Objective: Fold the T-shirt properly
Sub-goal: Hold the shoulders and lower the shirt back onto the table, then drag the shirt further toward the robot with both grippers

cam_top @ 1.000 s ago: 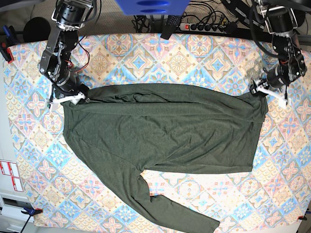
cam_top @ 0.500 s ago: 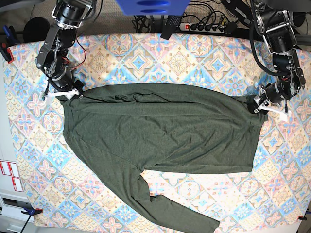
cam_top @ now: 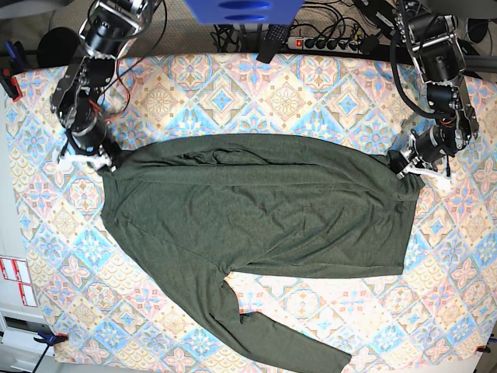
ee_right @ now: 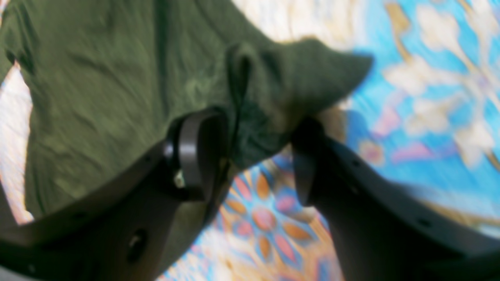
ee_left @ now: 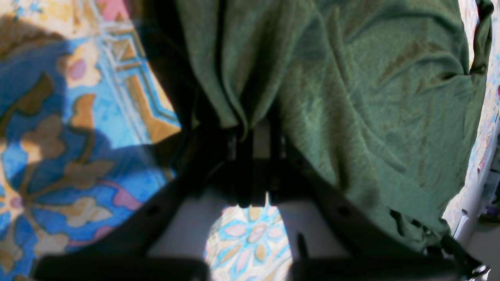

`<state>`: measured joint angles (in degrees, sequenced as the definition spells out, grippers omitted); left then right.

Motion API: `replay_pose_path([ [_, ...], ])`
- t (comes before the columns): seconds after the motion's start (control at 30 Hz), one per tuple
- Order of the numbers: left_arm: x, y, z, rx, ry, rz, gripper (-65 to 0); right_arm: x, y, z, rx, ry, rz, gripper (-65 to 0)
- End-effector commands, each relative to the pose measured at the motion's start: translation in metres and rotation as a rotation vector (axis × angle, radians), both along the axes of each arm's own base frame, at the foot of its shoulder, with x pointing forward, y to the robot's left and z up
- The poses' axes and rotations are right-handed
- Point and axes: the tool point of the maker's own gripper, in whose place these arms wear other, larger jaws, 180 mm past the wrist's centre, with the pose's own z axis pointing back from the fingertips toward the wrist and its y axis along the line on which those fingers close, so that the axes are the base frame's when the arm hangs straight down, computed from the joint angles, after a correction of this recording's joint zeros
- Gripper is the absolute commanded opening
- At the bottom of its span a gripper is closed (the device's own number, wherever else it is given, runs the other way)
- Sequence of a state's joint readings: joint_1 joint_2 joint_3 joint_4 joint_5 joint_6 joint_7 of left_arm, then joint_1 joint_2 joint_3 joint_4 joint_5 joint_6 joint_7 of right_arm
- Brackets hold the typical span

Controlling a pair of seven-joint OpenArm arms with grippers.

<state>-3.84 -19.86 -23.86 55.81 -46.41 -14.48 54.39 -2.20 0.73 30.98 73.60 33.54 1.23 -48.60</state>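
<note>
The dark olive T-shirt (cam_top: 256, 210) lies spread flat across the middle of the table, one long sleeve (cam_top: 287, 342) trailing toward the front edge. My left gripper (cam_top: 411, 167) is at the shirt's right edge in the base view. In the left wrist view the left gripper (ee_left: 252, 136) is shut, with a fold of the T-shirt (ee_left: 371, 97) pinched between its fingers. My right gripper (cam_top: 87, 159) is at the shirt's far-left corner. In the right wrist view the right gripper (ee_right: 250, 156) is open, its fingers on either side of that corner of the T-shirt (ee_right: 97, 78).
A colourful patterned cloth (cam_top: 311, 85) covers the table. A power strip (cam_top: 326, 43) and cables lie along the back edge, beside a blue object (cam_top: 241, 9). A red-and-white patterned piece sits at the left edge.
My left gripper has closed on the shirt's right edge and shifted slightly down and inward. My right gripper has slid outward to the shirt's far-left corner and stays open.
</note>
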Motion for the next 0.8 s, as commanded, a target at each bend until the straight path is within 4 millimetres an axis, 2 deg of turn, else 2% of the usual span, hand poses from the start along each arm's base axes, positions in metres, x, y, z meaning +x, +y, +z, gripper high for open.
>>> replay_pose_path([
  [0.0, -0.007, -0.004, -0.004, 0.0, 0.044, -0.032, -65.0, -0.01, 0.013, -0.013, 0.052, 0.066, 0.01, -33.8],
  [0.13, -0.007, -0.003, -0.004, 0.003, 0.045, -0.033, -65.0, 0.001, 0.017, -0.013, 0.072, 0.057, 0.01, -34.7],
  [0.2, -0.007, -0.003, -0.004, 0.003, 0.045, -0.033, -65.0, 0.002, 0.017, -0.012, 0.072, 0.054, 0.01, -38.5],
  [0.33, -0.007, -0.002, -0.004, 0.005, 0.045, -0.033, -65.0, 0.004, 0.015, -0.008, 0.064, 0.044, 0.01, -58.8],
  [0.4, -0.007, -0.001, -0.003, 0.006, 0.044, -0.034, -65.0, 0.006, 0.013, -0.004, 0.053, 0.031, 0.01, -65.0],
  [0.47, -0.008, 0.002, -0.003, 0.014, 0.047, -0.033, -65.0, 0.003, 0.008, 0.001, 0.032, 0.023, 0.01, -65.0],
  [0.63, -0.021, 0.022, -0.002, 0.054, 0.068, -0.038, -65.0, -0.028, -0.004, 0.007, -0.032, 0.039, 0.015, -65.0],
  [0.77, -0.031, 0.021, 0.003, 0.093, 0.043, -0.111, -65.0, -0.047, -0.01, 0.012, -0.071, 0.05, 0.022, -65.0],
])
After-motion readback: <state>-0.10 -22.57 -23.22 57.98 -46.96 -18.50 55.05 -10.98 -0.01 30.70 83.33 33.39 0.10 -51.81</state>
